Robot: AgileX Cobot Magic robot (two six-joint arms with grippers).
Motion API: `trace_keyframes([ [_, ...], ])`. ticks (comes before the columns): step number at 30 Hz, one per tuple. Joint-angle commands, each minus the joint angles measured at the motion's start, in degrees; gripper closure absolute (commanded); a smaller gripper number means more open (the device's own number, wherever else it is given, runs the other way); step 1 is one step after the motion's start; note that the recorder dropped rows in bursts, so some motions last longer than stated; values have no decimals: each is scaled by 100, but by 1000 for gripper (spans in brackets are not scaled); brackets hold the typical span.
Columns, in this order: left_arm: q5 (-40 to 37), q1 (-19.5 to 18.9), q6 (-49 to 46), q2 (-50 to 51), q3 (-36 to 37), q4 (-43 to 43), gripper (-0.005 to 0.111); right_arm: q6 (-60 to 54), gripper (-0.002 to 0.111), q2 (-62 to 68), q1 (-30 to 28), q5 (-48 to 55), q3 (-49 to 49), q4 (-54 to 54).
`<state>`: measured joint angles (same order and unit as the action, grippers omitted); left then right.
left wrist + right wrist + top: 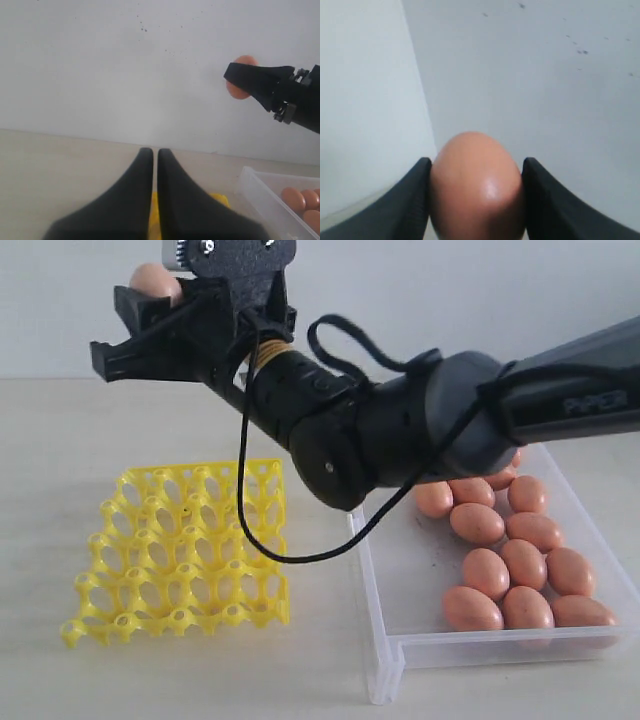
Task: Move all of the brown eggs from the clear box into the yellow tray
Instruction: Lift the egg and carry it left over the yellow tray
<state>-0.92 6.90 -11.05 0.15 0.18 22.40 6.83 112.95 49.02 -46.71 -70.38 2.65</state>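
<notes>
Hanging high over the table (50, 430), on the tray's side of the box, the right gripper (125, 325) is clamped on one brown egg (153, 280), with a finger against each side of it. Open air separates that egg from the lattice cups of the yellow tray (180, 550) below. The tray lies near the clear box (385, 660), not touching its low wall. The other brown eggs (500, 565) lie clustered toward the box's right side. The right arm reaches across from the right, roughly level, with a black cable (245, 510) looping beneath it. The left gripper (155, 160) has its fingers pressed together, and the tray's yellow shows beneath them.
</notes>
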Motion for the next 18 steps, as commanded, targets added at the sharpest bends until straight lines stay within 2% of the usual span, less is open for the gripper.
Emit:
trace_keyframes([
  [1, 92, 33, 42, -15, -18, 51, 103, 640, 108, 555, -50, -759, -173, -661],
  [4, 92, 33, 42, -15, -18, 51, 103, 1092, 108, 951, -191, -748, -422, -1243],
  [10, 92, 33, 42, -15, -18, 51, 103, 2733, 108, 1815, -515, -760, -1160, -2374],
  [18, 92, 33, 42, -15, -18, 51, 103, 4159, 108, 2811, -563, -355, -2366, -3563],
])
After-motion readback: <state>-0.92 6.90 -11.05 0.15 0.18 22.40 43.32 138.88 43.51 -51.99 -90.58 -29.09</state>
